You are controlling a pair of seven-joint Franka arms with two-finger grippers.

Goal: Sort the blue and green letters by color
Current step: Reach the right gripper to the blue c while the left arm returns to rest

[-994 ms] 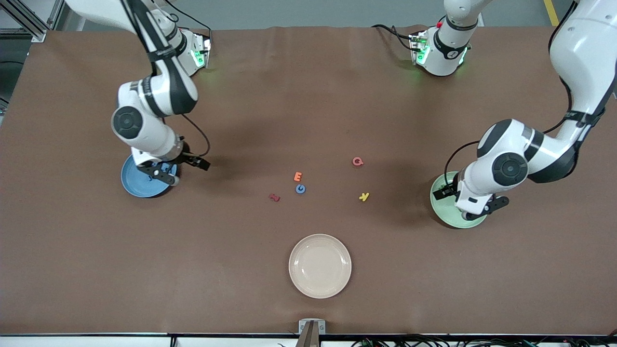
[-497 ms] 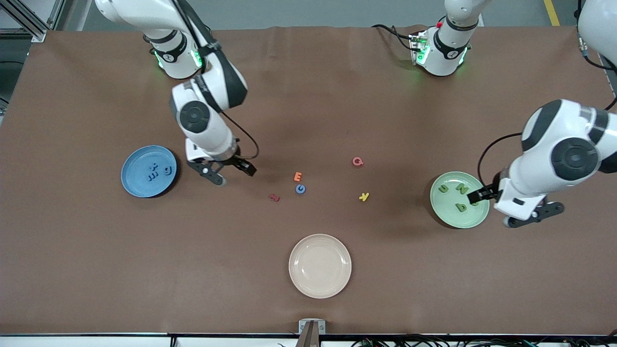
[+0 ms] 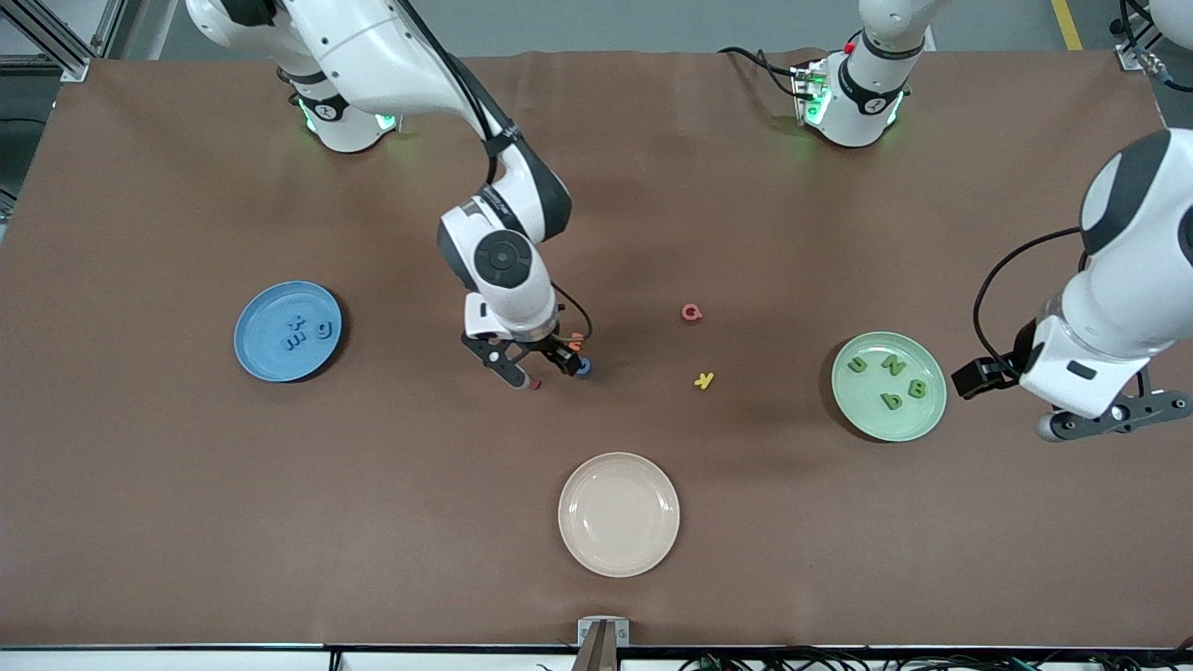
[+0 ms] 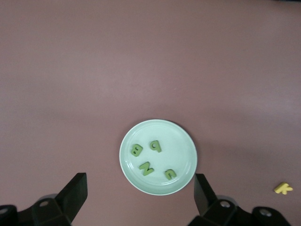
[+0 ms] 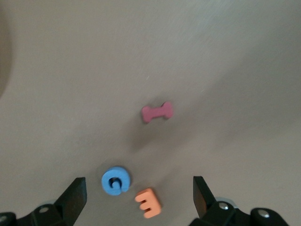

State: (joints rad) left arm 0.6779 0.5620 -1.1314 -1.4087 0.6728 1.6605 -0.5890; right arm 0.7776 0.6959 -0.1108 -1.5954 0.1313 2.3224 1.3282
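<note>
Three plates on brown desk (image 3: 186,522): tan plate (image 3: 619,559) nearest front camera, blue plate (image 3: 256,359) toward right arm's end, green plate (image 3: 853,410) toward left arm's end. Right gripper (image 3: 543,370) over middle of desk, above blue G (image 5: 115,180), orange E (image 5: 149,203) and dark red piece (image 5: 157,112), jaws apart, holding nothing. Left gripper (image 3: 1109,421) over desk just beside green plate, jaws apart, holding nothing. Three blue letters (image 3: 308,333) lie in blue plate. Four green letters (image 4: 151,160) lie in green plate. Yellow K (image 3: 705,379) and pink G (image 3: 691,312) lie between middle and green plate.

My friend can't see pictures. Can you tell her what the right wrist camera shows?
The right gripper is open above the brown table, over a blue G beside an orange E. A dark red piece lies apart from them.
</note>
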